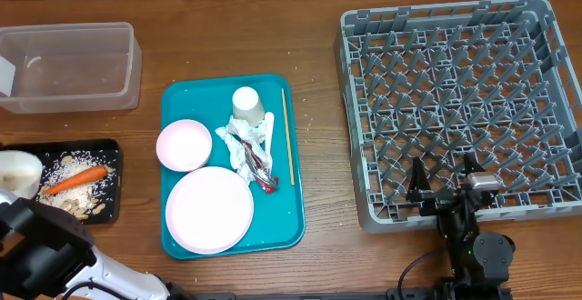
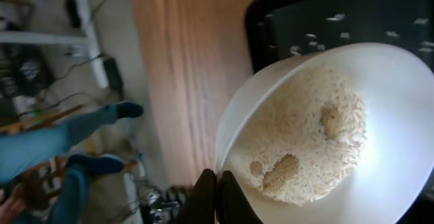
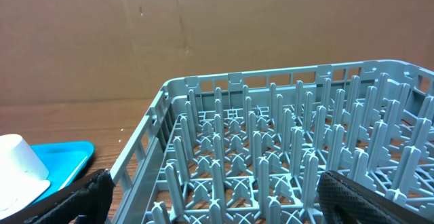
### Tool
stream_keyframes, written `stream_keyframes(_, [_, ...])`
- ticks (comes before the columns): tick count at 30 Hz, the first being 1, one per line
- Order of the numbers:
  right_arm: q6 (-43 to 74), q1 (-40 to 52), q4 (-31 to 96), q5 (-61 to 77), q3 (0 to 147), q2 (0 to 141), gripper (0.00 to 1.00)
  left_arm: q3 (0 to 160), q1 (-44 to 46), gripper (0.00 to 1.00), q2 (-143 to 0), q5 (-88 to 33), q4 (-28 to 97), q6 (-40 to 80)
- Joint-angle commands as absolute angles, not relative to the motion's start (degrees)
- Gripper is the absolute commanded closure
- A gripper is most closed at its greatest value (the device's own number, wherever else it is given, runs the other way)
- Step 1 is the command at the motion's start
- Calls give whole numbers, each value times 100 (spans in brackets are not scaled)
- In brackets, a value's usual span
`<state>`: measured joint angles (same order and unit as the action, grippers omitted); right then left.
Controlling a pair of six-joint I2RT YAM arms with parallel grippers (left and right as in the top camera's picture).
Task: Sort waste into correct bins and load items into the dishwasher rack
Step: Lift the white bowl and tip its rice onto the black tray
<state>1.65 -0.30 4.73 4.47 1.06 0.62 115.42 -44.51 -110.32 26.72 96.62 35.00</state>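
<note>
My left gripper (image 2: 217, 195) is shut on the rim of a white bowl (image 2: 325, 129) that holds rice and food scraps. It holds the bowl tilted over the black bin (image 1: 91, 195), which has rice and a carrot (image 1: 75, 179) in it. In the overhead view the bowl (image 1: 18, 173) is at the left edge. My right gripper (image 1: 446, 180) is open and empty above the front edge of the grey dishwasher rack (image 1: 546, 27); the rack (image 3: 271, 136) fills the right wrist view. The teal tray (image 1: 293, 232) holds a pink bowl (image 1: 184, 145), a white plate (image 1: 209, 209), a paper cup (image 1: 247, 105), a crumpled wrapper (image 1: 244, 150) and a chopstick (image 1: 286, 136).
A clear plastic bin (image 1: 68, 64) stands at the back left. Bare wood lies between the tray and the rack. The paper cup (image 3: 20, 159) and a corner of the tray (image 3: 68, 156) show at the left of the right wrist view.
</note>
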Motion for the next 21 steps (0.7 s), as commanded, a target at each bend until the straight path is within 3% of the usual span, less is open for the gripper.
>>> stream_keyframes(1, [148, -34, 456, 412, 49, 16, 0, 11220, -4456, 96, -10886, 3743, 9662, 4053])
stream_keyframes(6, [148, -34, 456, 412, 49, 16, 0, 10940, -4456, 96, -10890, 4405, 9649, 4431])
stream_keyframes(21, [148, -34, 456, 412, 47, 16, 0, 10503, -4405, 96, -11710, 4810, 9452, 4530])
